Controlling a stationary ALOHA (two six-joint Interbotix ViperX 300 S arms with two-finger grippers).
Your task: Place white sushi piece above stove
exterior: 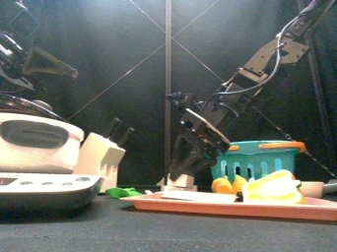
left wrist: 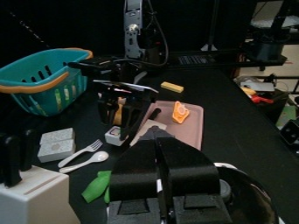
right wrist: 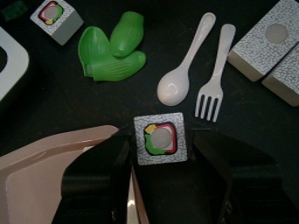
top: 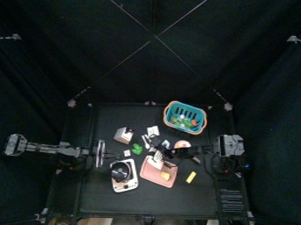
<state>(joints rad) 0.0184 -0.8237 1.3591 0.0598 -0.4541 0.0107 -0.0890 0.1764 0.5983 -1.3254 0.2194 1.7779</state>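
A white sushi piece [right wrist: 160,138] with a pink and green centre lies on the black table just off the pink cutting board [right wrist: 59,179]. My right gripper [right wrist: 163,150] is open and low over it, one jaw on each side. The left wrist view shows that gripper [left wrist: 117,103] standing over the piece [left wrist: 114,134]. The white toy stove [top: 123,175] with its pot stands at the table's front left, large in the front view [exterior: 39,148]. My left gripper [left wrist: 162,166] is shut and empty, held up beside the stove [top: 97,162].
A second sushi piece [right wrist: 52,15], a green leaf toy [right wrist: 114,44], a white spoon [right wrist: 184,70], a fork [right wrist: 216,74] and grey blocks [right wrist: 271,39] lie close by. A teal basket [top: 185,114] stands at the back. The cutting board [left wrist: 176,122] bears an orange item [left wrist: 181,111].
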